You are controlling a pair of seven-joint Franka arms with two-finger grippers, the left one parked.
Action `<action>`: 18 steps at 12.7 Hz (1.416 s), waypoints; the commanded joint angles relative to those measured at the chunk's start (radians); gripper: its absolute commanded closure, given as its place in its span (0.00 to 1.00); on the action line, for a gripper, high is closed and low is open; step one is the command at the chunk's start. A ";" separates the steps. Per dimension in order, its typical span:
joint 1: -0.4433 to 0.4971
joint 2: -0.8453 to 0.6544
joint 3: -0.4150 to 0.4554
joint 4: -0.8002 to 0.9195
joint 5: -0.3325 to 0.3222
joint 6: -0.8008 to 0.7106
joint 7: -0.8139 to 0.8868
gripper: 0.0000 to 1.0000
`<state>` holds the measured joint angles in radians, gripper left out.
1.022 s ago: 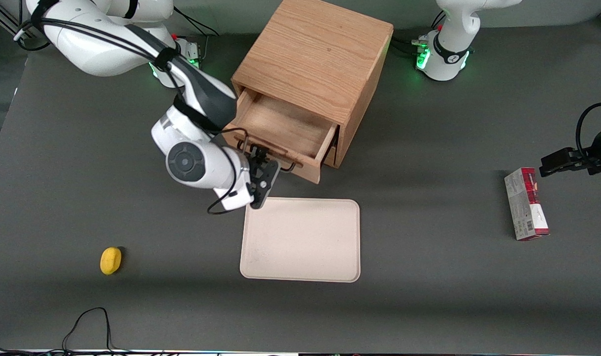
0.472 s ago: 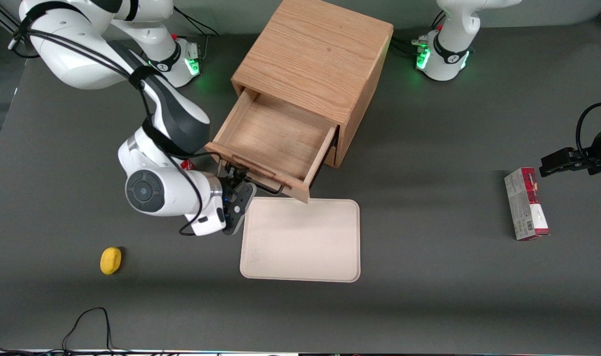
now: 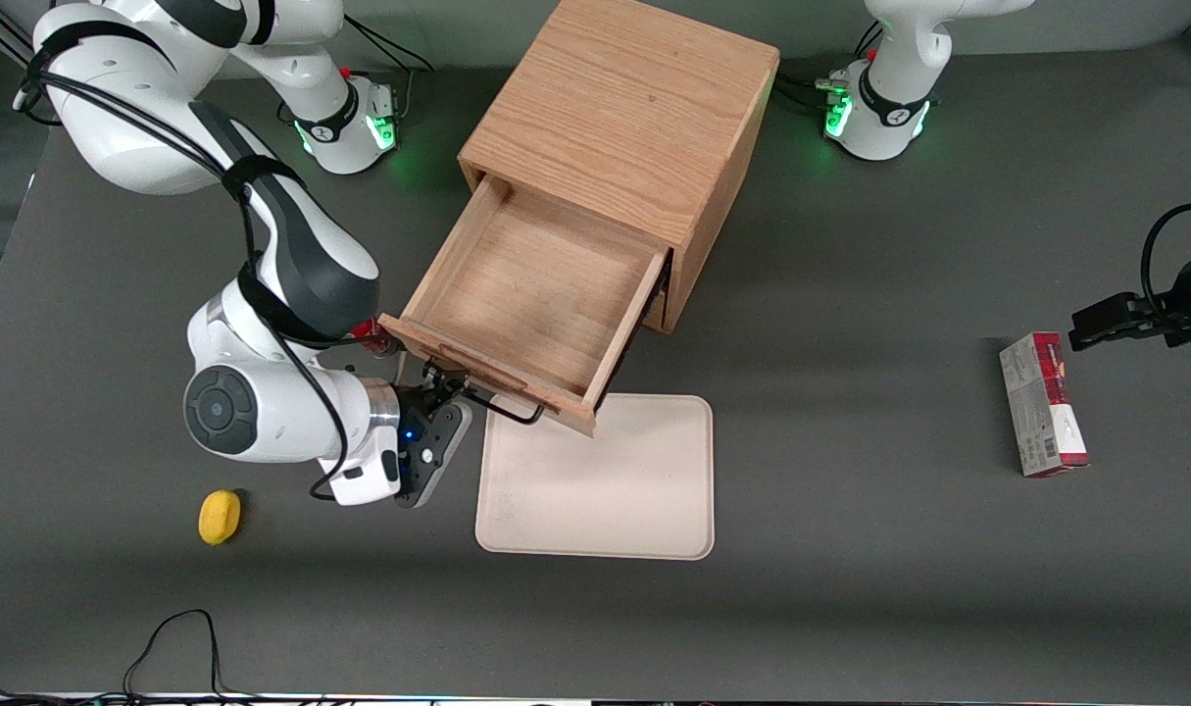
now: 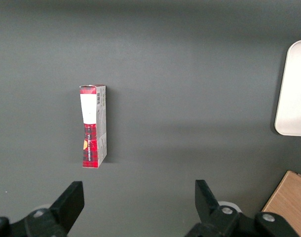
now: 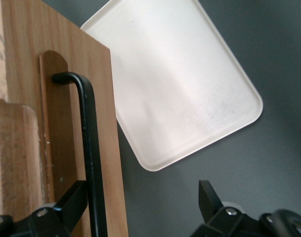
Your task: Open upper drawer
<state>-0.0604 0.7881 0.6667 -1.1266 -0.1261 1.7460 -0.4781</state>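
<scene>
The upper drawer of the oak cabinet stands pulled far out, and its inside is bare. Its thin black wire handle is on the drawer front, which faces the front camera. My gripper is at the handle's end toward the working arm, just in front of the drawer front. In the right wrist view the gripper is open. The handle runs between the fingers close to one finger, against the drawer front. Only a sliver of the lower drawer shows beneath.
A beige tray lies on the table right in front of the open drawer, partly under its front edge; it also shows in the right wrist view. A yellow object lies near my wrist. A red box lies toward the parked arm's end.
The upper drawer has slid much farther out of the cabinet. My gripper moved with the handle toward the front camera and the working arm's end.
</scene>
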 commanded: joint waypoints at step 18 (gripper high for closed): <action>-0.004 -0.912 -0.535 -0.675 0.218 -0.082 0.518 0.00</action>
<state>-0.0756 0.0650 0.1385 -1.5718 0.0947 1.6136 -0.0935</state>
